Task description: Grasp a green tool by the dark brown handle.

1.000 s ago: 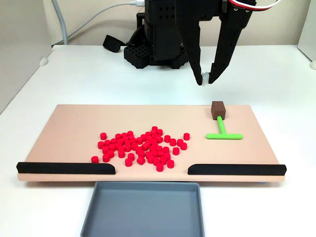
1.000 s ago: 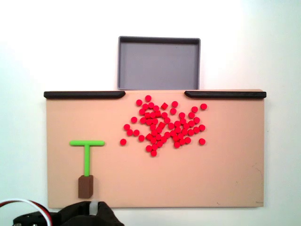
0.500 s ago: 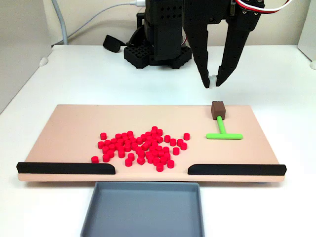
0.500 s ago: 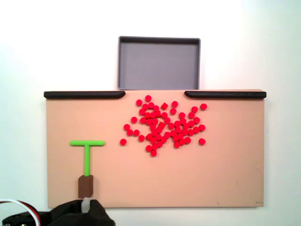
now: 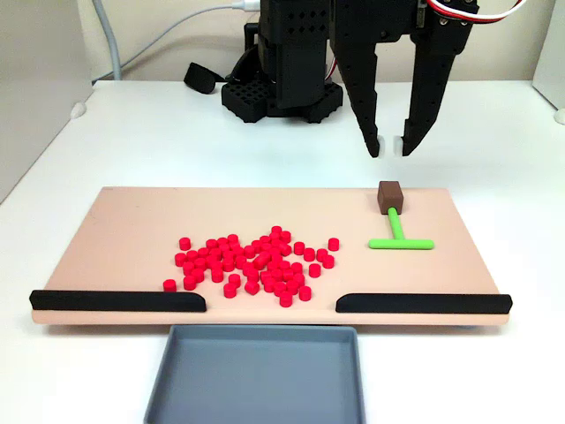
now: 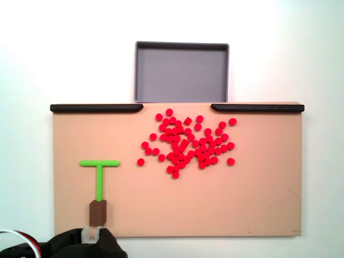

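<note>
The black two-fingered hand (image 5: 389, 147) hangs with its fingers spread, a clear gap between the white-tipped fingertips (image 5: 375, 147), above the white table (image 5: 132, 141) just behind the far edge of the flat peach-coloured rectangular board (image 5: 132, 230). In a fixed view from above, the same hand (image 6: 91, 233) sits at the bottom edge of the frame, its pale tips just overlapping the board's near edge and lined up with the small dark brown cube-shaped handle (image 6: 98, 213); the tips look very close to the block, though whether they touch it cannot be told.

The small bright-green T-shaped tool (image 5: 399, 237) lies flat on the board toward its right end in the front view, the thin stem running from the handle (image 5: 390, 197) toward the crossbar, which points toward the two long black strips. From above, the tool (image 6: 99, 174) lies at the board's left end, crossbar away from the hand.

A loose cluster of small red cylinders (image 5: 252, 265) is scattered over the board's middle, well apart from the tool. The left black strip (image 5: 117, 301) and the right black strip (image 5: 424, 304) line the board's front edge with a gap between them, and a shallow grey rectangular tray (image 5: 256, 375) sits on the table just beyond that gap
</note>
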